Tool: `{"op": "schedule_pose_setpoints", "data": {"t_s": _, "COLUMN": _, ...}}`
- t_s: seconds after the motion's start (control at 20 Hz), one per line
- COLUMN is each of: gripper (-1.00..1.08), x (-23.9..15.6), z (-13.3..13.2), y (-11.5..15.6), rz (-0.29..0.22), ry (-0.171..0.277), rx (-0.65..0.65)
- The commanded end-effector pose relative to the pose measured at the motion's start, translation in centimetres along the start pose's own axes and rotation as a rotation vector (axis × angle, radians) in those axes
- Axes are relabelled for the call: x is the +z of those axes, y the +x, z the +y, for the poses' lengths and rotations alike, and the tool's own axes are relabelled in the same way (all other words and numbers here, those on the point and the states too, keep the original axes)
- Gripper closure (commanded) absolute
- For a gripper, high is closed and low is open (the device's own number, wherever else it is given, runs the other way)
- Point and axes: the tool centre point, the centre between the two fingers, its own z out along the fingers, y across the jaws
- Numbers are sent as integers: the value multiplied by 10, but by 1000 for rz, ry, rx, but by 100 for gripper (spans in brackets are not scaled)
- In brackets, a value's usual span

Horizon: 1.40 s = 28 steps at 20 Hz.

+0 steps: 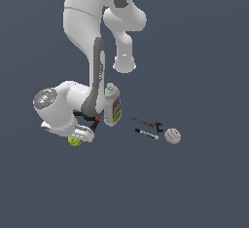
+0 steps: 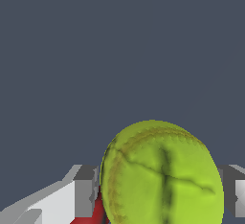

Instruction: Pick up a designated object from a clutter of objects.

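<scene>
The designated object, a yellow-green tennis ball with curved seam lines, fills the gap between my two grey fingers, and both pads touch its sides. In the exterior view the ball peeks out under my white hand, at the exterior view's left end of the clutter. My gripper points down over it, shut on it. Whether the ball rests on the floor or hangs just above it, I cannot tell.
A black-red clamp lies right behind my hand, its red part showing beside the ball. A white bottle stands upright close by. Farther toward the exterior view's right lie a grey wrench, a black-white marker and a white baseball.
</scene>
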Motion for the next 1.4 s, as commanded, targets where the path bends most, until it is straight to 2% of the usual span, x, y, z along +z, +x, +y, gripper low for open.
{"op": "schedule_pose_setpoints", "data": {"t_s": 0.0, "gripper": 108, "x": 1, "z": 0, "y": 0, "rz": 0, "ry": 0, "rx": 0}}
{"op": "schedule_pose_setpoints", "data": {"t_s": 0.7, "gripper": 108, "x": -15, "z": 0, "y": -9, "rz": 0, "ry": 0, "rx": 0}}
{"op": "schedule_pose_setpoints", "data": {"t_s": 1.0, "gripper": 108, "x": -42, "z": 1, "y": -25, "rz": 0, "ry": 1, "rx": 0}}
{"op": "schedule_pose_setpoints", "data": {"t_s": 1.35, "gripper": 108, "x": -92, "z": 2, "y": -53, "rz": 0, "ry": 2, "rx": 0}}
